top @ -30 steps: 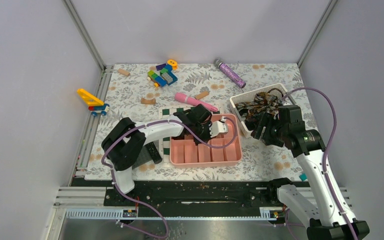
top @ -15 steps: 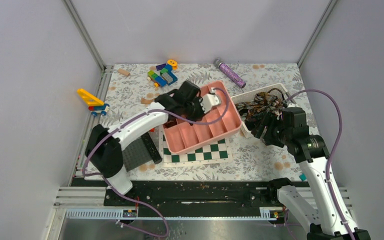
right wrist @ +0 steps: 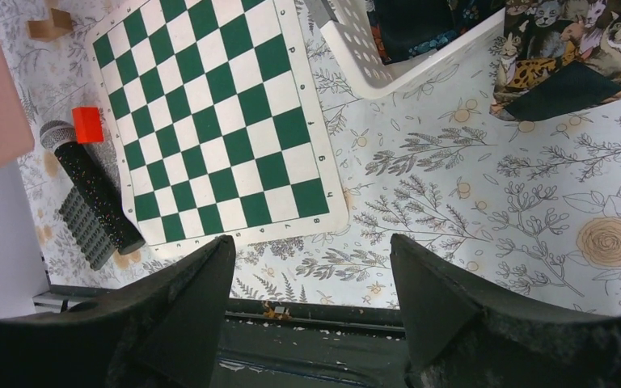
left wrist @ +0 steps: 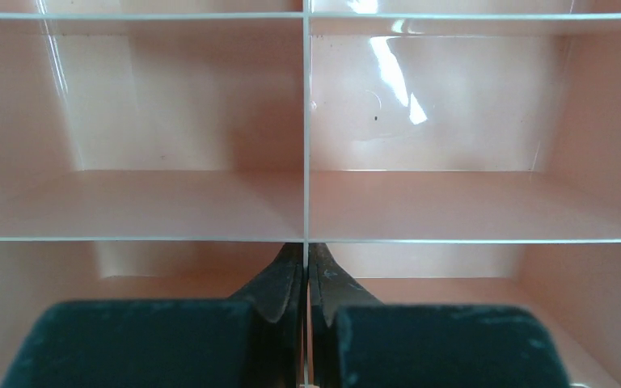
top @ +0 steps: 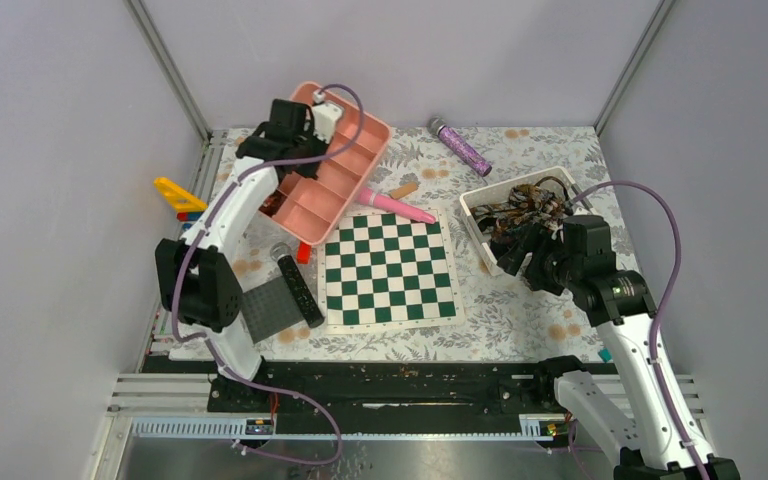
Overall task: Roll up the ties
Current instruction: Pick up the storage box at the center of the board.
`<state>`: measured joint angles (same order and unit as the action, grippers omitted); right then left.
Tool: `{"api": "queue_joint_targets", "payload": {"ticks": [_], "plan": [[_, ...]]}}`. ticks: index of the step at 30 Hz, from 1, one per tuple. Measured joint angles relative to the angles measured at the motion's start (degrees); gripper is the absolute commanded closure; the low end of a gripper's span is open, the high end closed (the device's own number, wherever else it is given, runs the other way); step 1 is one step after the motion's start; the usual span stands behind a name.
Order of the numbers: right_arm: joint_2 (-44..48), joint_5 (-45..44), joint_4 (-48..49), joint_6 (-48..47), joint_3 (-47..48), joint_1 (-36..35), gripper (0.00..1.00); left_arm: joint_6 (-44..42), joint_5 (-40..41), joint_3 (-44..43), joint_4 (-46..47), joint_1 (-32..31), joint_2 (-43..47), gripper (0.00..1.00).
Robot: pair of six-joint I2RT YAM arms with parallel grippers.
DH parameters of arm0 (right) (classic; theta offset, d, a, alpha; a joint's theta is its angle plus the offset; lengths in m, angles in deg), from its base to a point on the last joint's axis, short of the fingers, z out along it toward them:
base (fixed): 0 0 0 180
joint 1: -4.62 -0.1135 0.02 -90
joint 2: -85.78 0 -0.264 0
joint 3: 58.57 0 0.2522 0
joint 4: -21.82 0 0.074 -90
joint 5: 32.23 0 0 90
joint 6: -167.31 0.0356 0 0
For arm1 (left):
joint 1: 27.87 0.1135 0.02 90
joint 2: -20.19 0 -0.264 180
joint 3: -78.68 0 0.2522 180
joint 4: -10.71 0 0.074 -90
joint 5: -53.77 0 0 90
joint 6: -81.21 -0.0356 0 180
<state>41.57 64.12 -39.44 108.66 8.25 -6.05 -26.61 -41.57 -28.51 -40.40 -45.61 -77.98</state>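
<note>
The ties (top: pixel 525 212) are a dark patterned tangle in the white basket (top: pixel 478 200) at the right. In the right wrist view one cat-print tie (right wrist: pixel 570 56) hangs over the basket (right wrist: pixel 388 77) onto the mat. My right gripper (top: pixel 520 255) is open and empty, just in front of the basket; its jaws (right wrist: pixel 311 267) stand wide apart. My left gripper (top: pixel 282 150) is shut on an inner divider (left wrist: pixel 305 162) of the pink divided tray (top: pixel 350 165) and holds it tilted, off the table, at the back left.
A green chessboard mat (top: pixel 388 266) lies in the middle, with a black microphone (top: pixel 296 285), a red block (top: pixel 303 253) and a grey ridged block (top: pixel 263 310) to its left. A pink stick (top: pixel 392 205), a purple microphone (top: pixel 460 147) and a yellow toy (top: pixel 178 195) lie further back.
My left gripper has carried the pink tray from over the chessboard up and back to the far left corner, uncovering the board. The right gripper has barely moved.
</note>
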Motion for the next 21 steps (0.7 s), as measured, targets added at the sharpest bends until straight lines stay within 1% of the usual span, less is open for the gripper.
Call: {"api": "queue_joint_targets", "payload": {"ticks": [2, 8, 12, 21], "plan": [[-0.5, 0.7, 0.3, 0.1, 0.0, 0.0, 0.22, 0.8, 2.1, -2.0, 0.2, 3.7, -2.2, 1.0], [-2.4, 0.8, 0.6, 0.1, -0.2, 0.0, 0.22, 2.2, 8.4, -5.7, 1.3, 10.1, -8.5, 1.0], [-3.8, 0.8, 0.7, 0.0, -0.4, 0.0, 0.22, 2.3, 11.5, -9.1, 1.6, 12.7, -13.0, 1.0], [-7.8, 0.8, 1.0, 0.0, -0.6, 0.0, 0.22, 1.6, 13.5, -14.9, 3.6, 16.8, -20.8, 1.0]]}}
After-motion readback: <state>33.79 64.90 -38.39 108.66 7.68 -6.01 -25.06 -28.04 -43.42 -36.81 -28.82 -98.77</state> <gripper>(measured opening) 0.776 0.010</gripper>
